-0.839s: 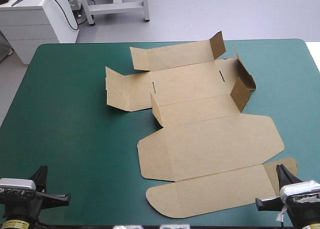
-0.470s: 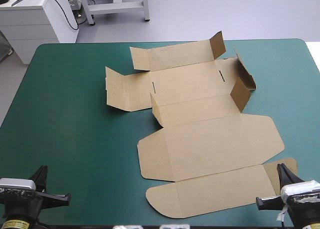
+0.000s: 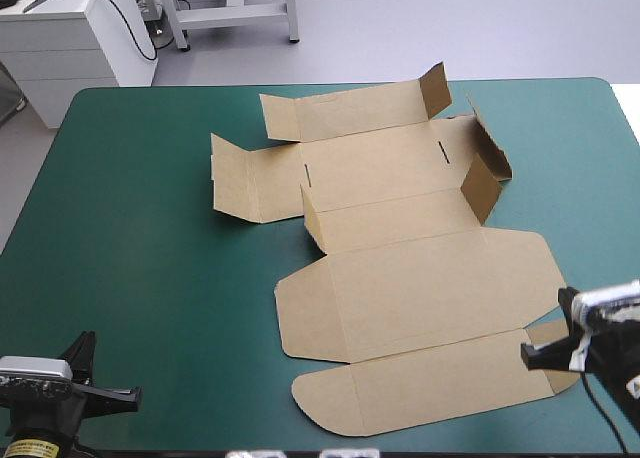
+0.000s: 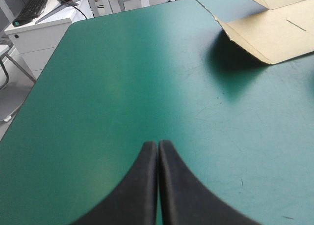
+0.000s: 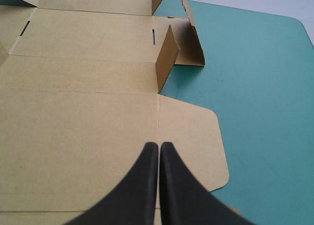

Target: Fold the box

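The brown box (image 3: 400,238) lies as an unfolded cut sheet across the middle and right of the teal-green table, a few small flaps standing up at its far end. My right gripper (image 5: 158,145) is shut and hovers over the box's (image 5: 78,117) near right part, by the rounded side flap; in the high view its arm (image 3: 590,333) sits at the sheet's near right corner. My left gripper (image 4: 158,144) is shut above bare cover near the front left corner (image 3: 60,378), far from the box (image 4: 274,31).
The teal-green table (image 3: 130,238) has open cover to the left of the box and a strip along the right edge (image 5: 274,102). White furniture (image 3: 70,38) stands beyond the far left corner.
My right arm has moved forward and up from the table's front edge to above the box's near right corner. The left arm and the box have stayed put.
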